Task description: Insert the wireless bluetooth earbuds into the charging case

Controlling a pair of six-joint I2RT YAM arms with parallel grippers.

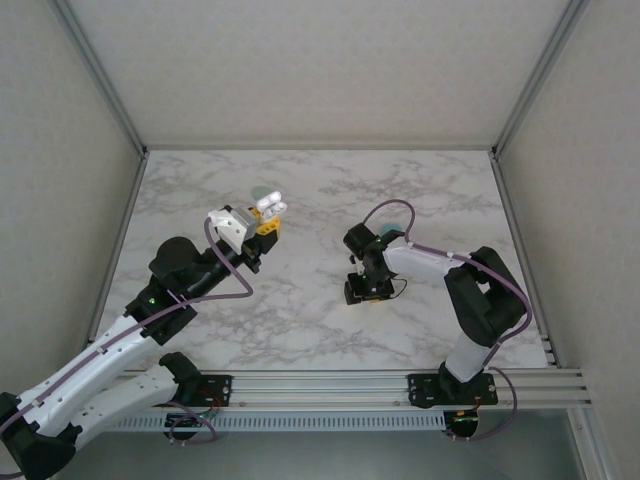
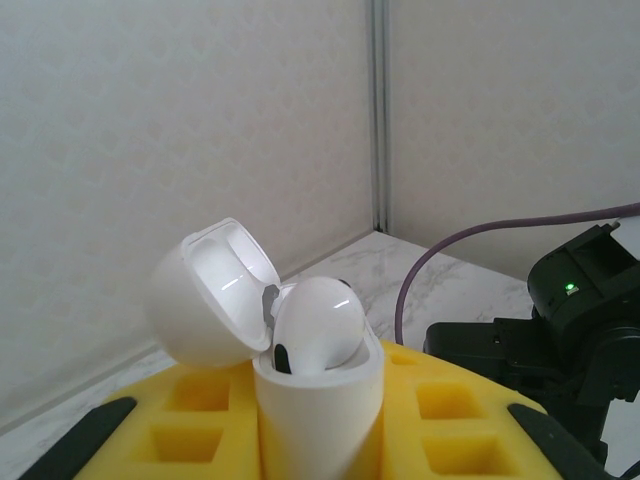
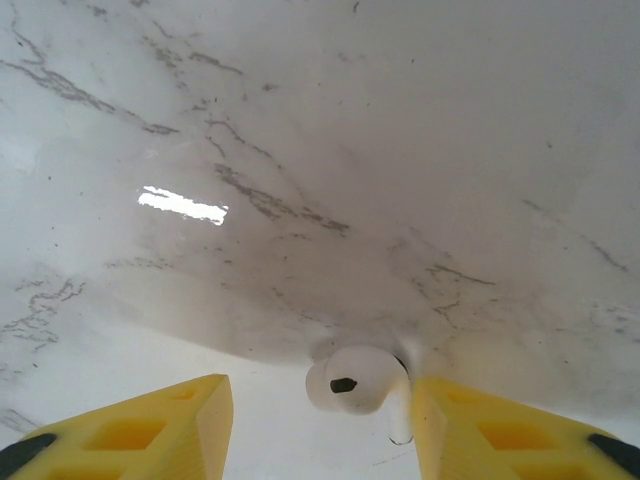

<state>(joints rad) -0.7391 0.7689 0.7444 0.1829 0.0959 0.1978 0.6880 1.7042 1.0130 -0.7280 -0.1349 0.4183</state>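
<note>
Nearest you in the top view, both arm bases sit on the rail (image 1: 330, 382) along the bottom edge. From the lower right, the right arm (image 1: 480, 300) bends in to just right of centre, and the right fingers (image 1: 366, 292) point down at the marble surface (image 1: 320, 180).

In the right wrist view those yellow fingers sit in the lower left and lower right corners, standing apart. The loose earbud (image 3: 352, 378) lies on the surface between them at bottom centre. It is white and lies nearer the right-hand finger. You cannot tell whether its stem touches that finger. A clear gap shows on its left side, so the fingers hold nothing.

From the lower left of the top view, the left arm (image 1: 150, 300) reaches up to left of centre. There the left fingers (image 1: 268, 227) grip the charging case (image 1: 268, 206).

In the left wrist view the yellow fingers run along the bottom edge, closed on the white case body at bottom centre, which stands upright. Its lid (image 2: 205, 295) is swung open to the left. The seated earbud (image 2: 318, 322), also white, rests in the case, its rounded head above the rim.

Beyond it, at the lower right, you see the dark right arm with a small green light and a purple cable (image 2: 480, 240). Farthest back, the walls (image 2: 150, 120) meet in a corner at upper centre.
</note>
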